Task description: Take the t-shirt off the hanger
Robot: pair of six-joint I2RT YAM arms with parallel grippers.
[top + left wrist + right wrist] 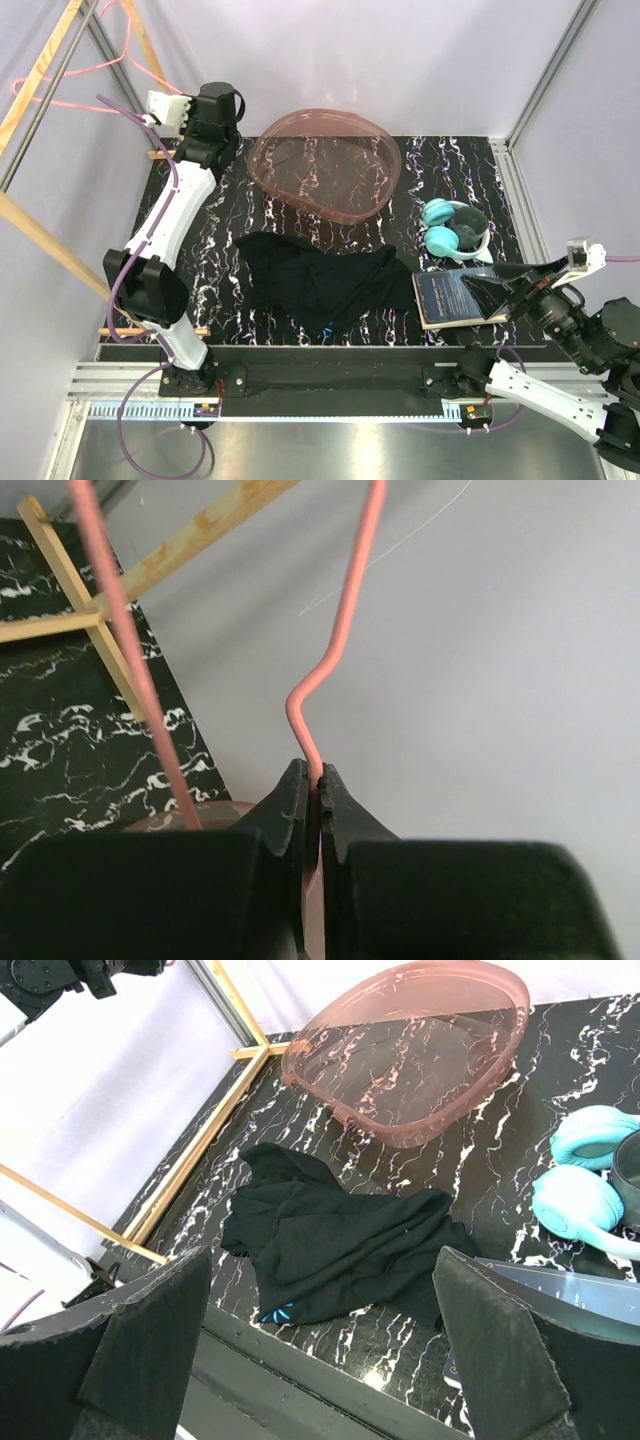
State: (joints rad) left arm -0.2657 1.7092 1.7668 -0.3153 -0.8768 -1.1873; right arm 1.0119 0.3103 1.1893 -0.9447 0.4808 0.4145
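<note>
Looks basically done: your left hand (313,776) pinches the bare hanger (341,630) off past the bench (214,268), shirt (320,280) lies crumpled mid-bench. Right hand (320,1270) gapes wide, empty. Next, you probably just park the hanger.

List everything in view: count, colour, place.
t-shirt: 1, black, crumpled on the table, near centre
hanger: 1, pink wire, bare, held up past the table's far-left corner
basin: 1, translucent pink, far centre
headphones: 1 pair, teal, right side
book: 1, dark blue, near right
table: 1, black marbled
wooden strips: several, light wood, left side
left pincer: 1, black, shut on the hanger
right pincer: 1, black, open, over the near right
</note>
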